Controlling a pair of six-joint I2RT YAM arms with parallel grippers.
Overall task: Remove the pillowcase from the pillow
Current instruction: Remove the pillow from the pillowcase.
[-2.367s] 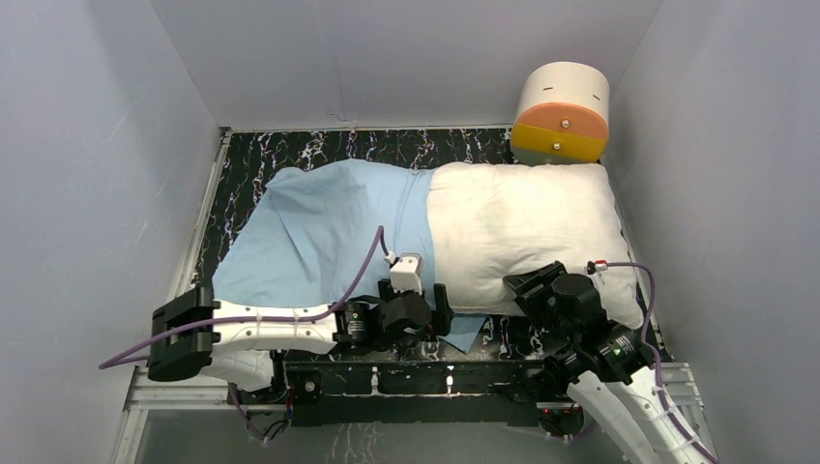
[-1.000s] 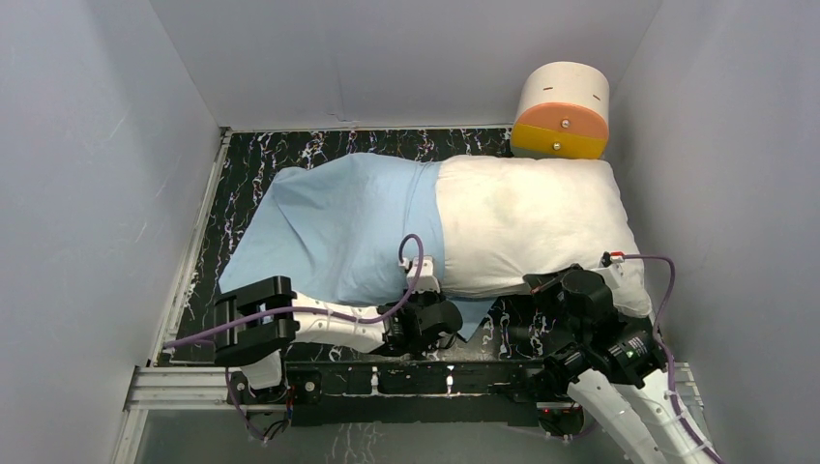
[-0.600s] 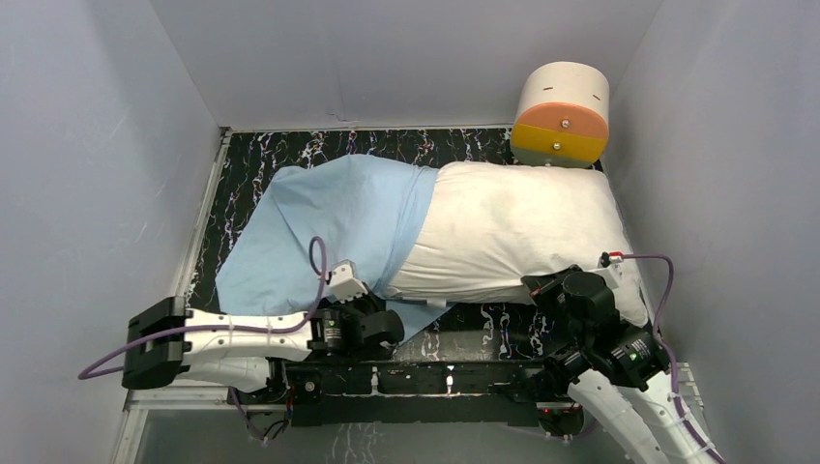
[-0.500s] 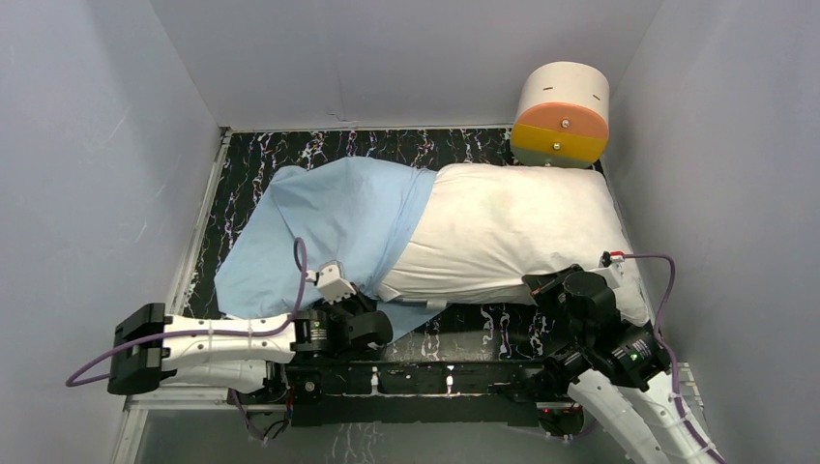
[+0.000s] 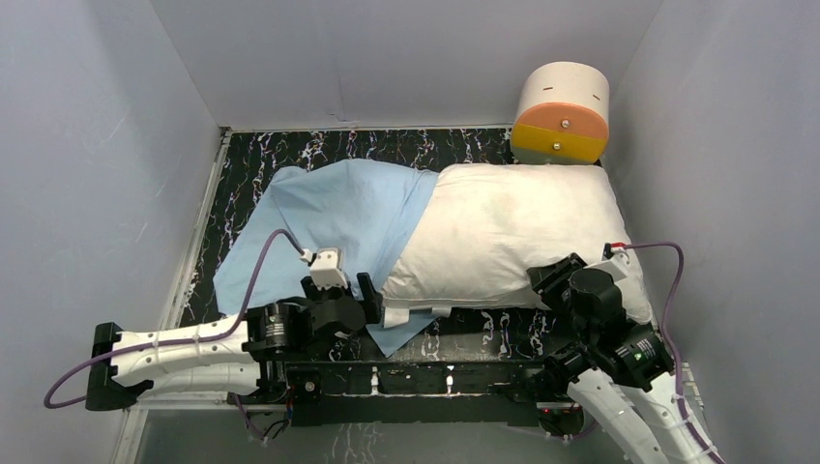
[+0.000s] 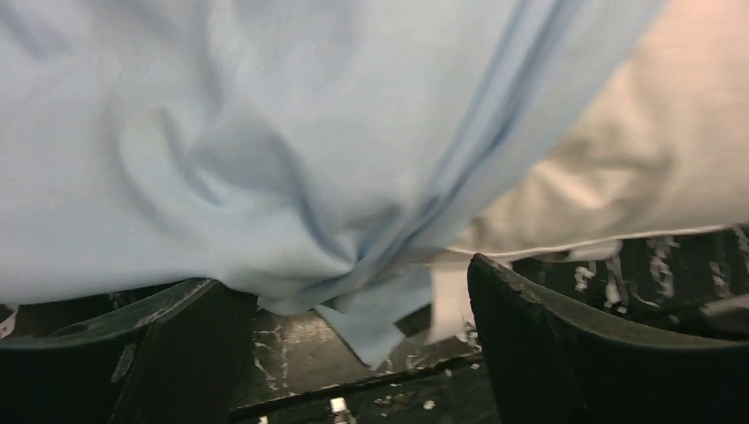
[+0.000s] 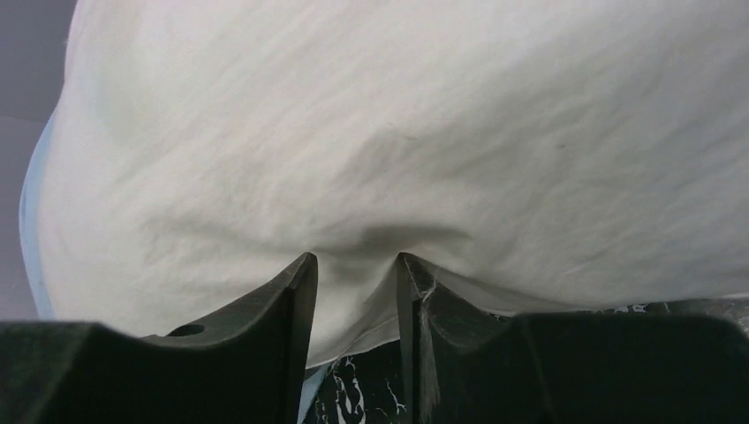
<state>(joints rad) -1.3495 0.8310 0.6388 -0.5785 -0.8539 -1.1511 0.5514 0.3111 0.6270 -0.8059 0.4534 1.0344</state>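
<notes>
Pillowcase (image 5: 329,217) fabric, plain light blue, covers only the left end of the pillow (image 5: 512,232). The rest of the white pillow lies bare on the black marbled table (image 5: 290,155), with the cream-and-orange drum (image 5: 561,114) just beyond the pillow's far right corner.

My left gripper (image 5: 340,285) sits at the pillow's near edge, by the blue hem. Its fingers (image 6: 530,336) are spread wide: released, clamping nothing. From the left wrist, the pillowcase gathers into a knot of folds between those two fingers, and a loose blue corner droops onto the table just below the pillow's near edge. A small white tag (image 6: 449,305) hangs beside that corner.

My right gripper (image 5: 559,273) is up against the pillow's near right corner. From the right wrist, its fingers (image 7: 283,309) stand a little apart with a fold of white pillow fabric dimpled into the gap. Whether they are pinching that fold or merely touching it, I cannot tell. A sliver of blue shows past the pillow's left edge in that view.
</notes>
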